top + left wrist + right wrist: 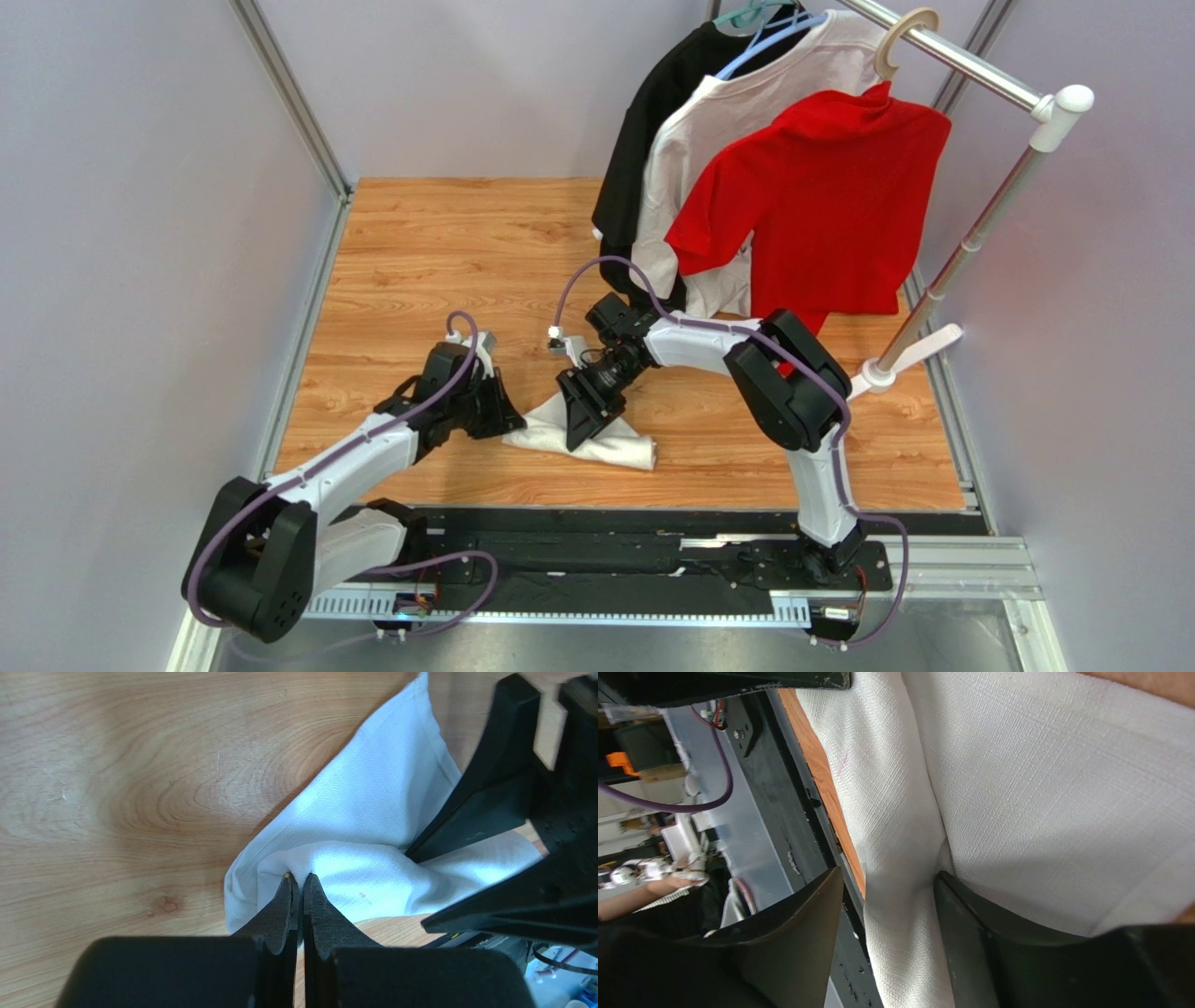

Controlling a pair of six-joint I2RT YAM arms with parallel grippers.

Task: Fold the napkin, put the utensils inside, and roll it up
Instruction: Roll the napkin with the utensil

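The left gripper (pixel 297 879) is pinching a bunched edge of the napkin (pixel 365 805), jaws closed; the right gripper (pixel 889 878) is standing partly open, straddling its fold.

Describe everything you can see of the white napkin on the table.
The napkin is a plain white cloth of thin woven fabric, with no print visible. It lies crumpled and loosely folded on the wooden table, near the front edge between the two arms, not spread flat. The left gripper pinches a puckered fold with its jaws shut. The right gripper straddles another fold, jaws apart, one of them touching the cloth. No utensil shows on or in it.
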